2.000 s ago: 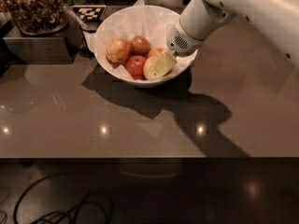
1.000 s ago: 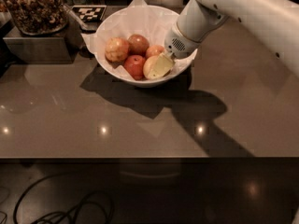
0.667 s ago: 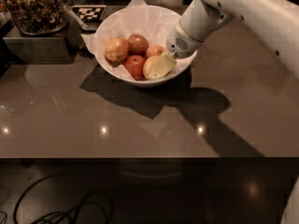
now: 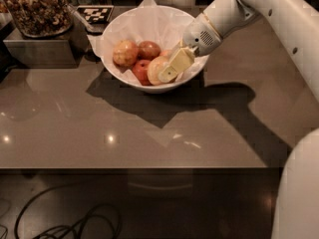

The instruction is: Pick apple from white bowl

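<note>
The white bowl (image 4: 117, 29), lined with crumpled white paper, stands at the back middle of the brown table. It holds several apples: an orange-red one (image 4: 125, 53) at the left, a darker one (image 4: 149, 49) behind, a deep red one (image 4: 141, 69) in front. The pale yellow-green apple (image 4: 156, 68) lies at the bowl's front right. My gripper (image 4: 172, 66) reaches down into the bowl from the right and lies against this pale apple, covering its right side. The sticker does not show.
A glass jar (image 4: 37, 6) of brown pieces stands on a grey box (image 4: 40, 51) at the back left. A checkered marker card (image 4: 94, 14) lies behind the bowl. Cables (image 4: 65, 223) lie on the floor. My white body (image 4: 299, 193) fills the lower right.
The gripper stays at the pale apple in the bowl. The wrist has shifted only slightly. The pale apple has shifted slightly left.
</note>
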Tool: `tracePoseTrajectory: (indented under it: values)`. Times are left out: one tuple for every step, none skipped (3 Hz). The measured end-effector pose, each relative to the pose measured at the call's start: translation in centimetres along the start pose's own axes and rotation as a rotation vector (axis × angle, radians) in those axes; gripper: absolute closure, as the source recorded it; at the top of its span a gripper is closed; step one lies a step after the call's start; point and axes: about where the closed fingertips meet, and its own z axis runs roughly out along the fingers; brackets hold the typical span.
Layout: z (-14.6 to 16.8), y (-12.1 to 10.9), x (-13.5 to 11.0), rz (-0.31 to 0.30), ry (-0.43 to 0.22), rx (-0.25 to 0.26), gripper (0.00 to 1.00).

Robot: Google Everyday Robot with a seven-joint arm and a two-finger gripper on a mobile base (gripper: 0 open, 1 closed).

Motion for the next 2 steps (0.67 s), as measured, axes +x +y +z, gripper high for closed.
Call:
tracePoseTrajectory:
  values:
    - [-1.3, 1.0, -1.4, -0.067, -0.068, -0.09, 1.0]
    - [-2.7, 1.4, -3.0, -0.125, -0.134, -0.136, 1.0]
